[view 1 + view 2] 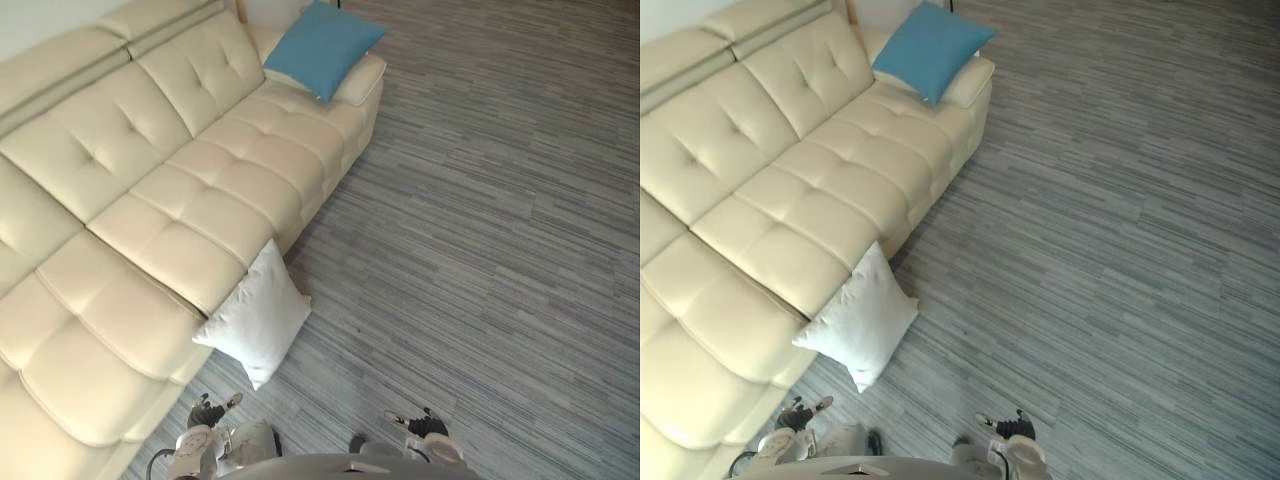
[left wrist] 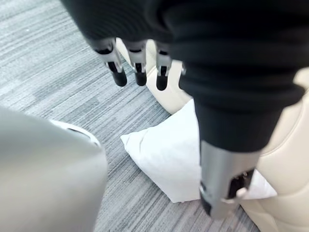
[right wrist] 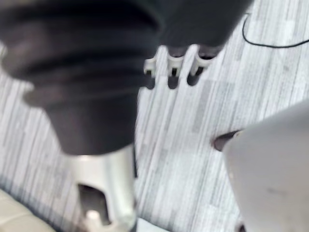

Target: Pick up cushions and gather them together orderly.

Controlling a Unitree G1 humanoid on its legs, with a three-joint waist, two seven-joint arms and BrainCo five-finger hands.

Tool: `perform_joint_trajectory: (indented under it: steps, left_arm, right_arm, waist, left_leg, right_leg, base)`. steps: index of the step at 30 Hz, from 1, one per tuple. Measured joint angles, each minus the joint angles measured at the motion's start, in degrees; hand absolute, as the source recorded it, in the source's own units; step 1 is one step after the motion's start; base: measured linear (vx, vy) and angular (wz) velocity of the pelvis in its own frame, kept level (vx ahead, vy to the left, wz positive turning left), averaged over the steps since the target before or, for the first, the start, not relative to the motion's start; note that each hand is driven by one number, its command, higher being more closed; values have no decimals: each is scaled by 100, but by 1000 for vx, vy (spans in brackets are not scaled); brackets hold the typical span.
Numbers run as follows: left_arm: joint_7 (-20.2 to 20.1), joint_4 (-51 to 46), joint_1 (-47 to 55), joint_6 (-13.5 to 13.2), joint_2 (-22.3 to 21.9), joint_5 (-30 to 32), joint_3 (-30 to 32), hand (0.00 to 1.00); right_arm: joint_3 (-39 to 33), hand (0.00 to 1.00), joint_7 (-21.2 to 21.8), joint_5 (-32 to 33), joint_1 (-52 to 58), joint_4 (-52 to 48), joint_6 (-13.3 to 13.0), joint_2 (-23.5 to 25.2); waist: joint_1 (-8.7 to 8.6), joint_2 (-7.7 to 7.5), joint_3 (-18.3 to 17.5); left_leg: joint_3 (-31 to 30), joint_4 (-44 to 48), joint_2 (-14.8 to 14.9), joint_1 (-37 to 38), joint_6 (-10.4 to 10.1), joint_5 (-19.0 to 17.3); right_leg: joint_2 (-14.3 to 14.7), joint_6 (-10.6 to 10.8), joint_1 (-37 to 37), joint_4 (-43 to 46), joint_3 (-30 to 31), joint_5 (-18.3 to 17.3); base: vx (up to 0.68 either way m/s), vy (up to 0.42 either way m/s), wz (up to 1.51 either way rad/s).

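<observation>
A white cushion point(image 1: 256, 315) leans on the floor against the front of the cream sofa point(image 1: 150, 190); it appears past my left hand's fingers point(image 2: 137, 65) as white cushion point(image 2: 171, 159). A blue cushion point(image 1: 322, 47) rests on the sofa's far armrest. My left hand point(image 1: 205, 412) hangs low just in front of the white cushion, fingers relaxed and holding nothing. My right hand point(image 1: 420, 425) hangs low to the right over bare floor, fingers point(image 3: 174, 67) straight and holding nothing.
The sofa runs along the left side from near to far. Grey striped floor point(image 1: 480, 230) spreads across the right and far side.
</observation>
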Motion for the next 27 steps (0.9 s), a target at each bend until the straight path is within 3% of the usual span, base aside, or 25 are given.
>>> perform_joint_trajectory:
  steps: [1,3,4,6,7,8,11,13,15,16,17,19,20,22,23,24,27]
  left_arm:
    - [-2,4,19,1,15,0,-7,0]
    - [3,66,20,4,74,-5,-78,0]
    - [6,68,18,5,118,-4,-107,0]
    - [8,107,24,12,216,-4,-223,0]
    - [8,103,28,38,226,0,-241,0]
    - [20,99,41,74,233,-1,-247,0]
    - [28,91,11,87,222,-3,-275,0]
    - [29,97,26,94,204,-5,-267,0]
    - [30,97,39,98,171,-1,-210,0]
    - [29,138,39,101,174,6,-169,0]
    - [15,84,-23,122,-29,27,-152,0]
    - [24,-41,-116,95,-172,32,-101,0]
    - [32,-49,-135,61,-199,32,11,0]
    - [53,-9,-17,26,-160,30,127,0]
    - [53,15,-2,28,-196,28,172,0]
    - [47,8,-7,28,-275,14,239,0]
    - [52,-8,-1,30,-280,7,241,0]
  right_arm:
    - [2,0,1,-1,7,4,0,0]
    - [0,0,7,-4,100,-27,0,38]
    - [-4,0,15,-5,123,-28,-1,56]
    - [-12,0,29,-7,133,-41,-3,89]
    - [-13,0,50,-2,110,-86,-13,111]
    - [-12,0,54,-8,108,-142,-33,131]
    - [12,0,67,-140,48,-226,-35,161]
    - [13,0,90,-183,18,-278,-55,162]
    - [13,0,144,-179,17,-297,-50,171]
    - [-67,0,175,-124,25,-302,-57,228]
    - [-182,0,155,-142,-117,-315,-39,123]
    - [-264,0,172,-102,-127,-324,-35,78]
    - [-221,0,170,-122,-127,-398,-31,59]
    - [-77,0,175,-131,-16,-319,-19,170]
    - [-150,0,172,-173,-37,-262,-9,149]
    - [-203,0,169,-175,-39,-238,-7,125]
    - [-227,0,164,-165,-26,-216,-6,72]
  waist:
    - [-10,-28,-46]
    - [-78,-224,-116]
    - [-60,-246,-139]
    - [-141,-322,-145]
    - [-206,-364,-112]
    - [-267,-307,-59]
    - [-244,-334,-35]
    - [-294,-321,-26]
    - [-345,-349,-25]
    - [-375,-382,-8]
    - [-326,-108,82]
    - [-355,-67,250]
    - [-342,-112,222]
    - [-320,-265,-6]
    - [-309,-78,-48]
    - [-323,-53,-53]
    - [-347,50,-59]
  left_leg:
    - [4,-50,-66,34,-11,-66]
    - [74,-239,-382,254,89,-119]
    - [100,-318,-487,422,108,-120]
    - [34,-297,-578,611,195,-127]
    - [-124,-303,-608,838,291,-183]
    - [-273,-342,-584,1057,339,-210]
    - [-525,-772,-408,1709,351,-217]
    - [-606,-846,-275,1879,349,-218]
    - [-739,-797,-186,1964,216,-293]
    - [-859,-710,-138,2037,-16,-462]
    - [-910,-635,-17,1954,-111,-531]
    - [-1187,-771,-195,1707,-60,-291]
    - [-1230,-722,-211,1822,-99,-202]
    - [-1524,-710,-168,1859,-118,-285]
    - [-1685,-685,-56,1810,-143,-269]
    - [-1808,-523,86,1623,-179,-255]
    - [-1716,356,309,1032,-543,-96]
  right_leg:
    - [-54,60,-84,150,20,-81]
    - [-324,384,-281,849,57,-351]
    - [-414,570,-444,1397,74,-403]
    - [-502,934,-687,2289,57,-280]
    - [-552,1091,-931,3191,-107,143]
    - [-629,933,-1162,3815,-277,271]
    - [-656,104,-1646,4046,-1065,-448]
    - [-491,-59,-1953,3426,-1228,-517]
    - [-242,-94,-1999,1940,-1032,-58]
    - [-168,-221,-1801,1434,-977,682]
    - [-111,-251,-1649,1443,-1147,675]
    - [-138,-259,-1723,2065,-722,652]
    - [-104,-156,-1917,2446,-624,365]
    - [-150,-191,-1725,1812,-648,301]
    - [-134,-227,-1625,1747,-848,225]
    - [-139,-262,-1541,1665,-1120,146]
    - [-169,-342,-1191,1320,-1673,129]
  base:
    - [200,148,-21]
    - [237,132,6]
    - [276,161,12]
    - [296,130,29]
    - [295,61,53]
    - [302,33,61]
    - [361,-82,44]
    - [355,-165,36]
    - [423,-232,49]
    - [383,-208,56]
    - [357,-206,57]
    - [295,-186,81]
    - [160,-168,100]
    - [124,-149,84]
    - [239,-195,104]
    - [225,-188,102]
    - [170,-123,90]
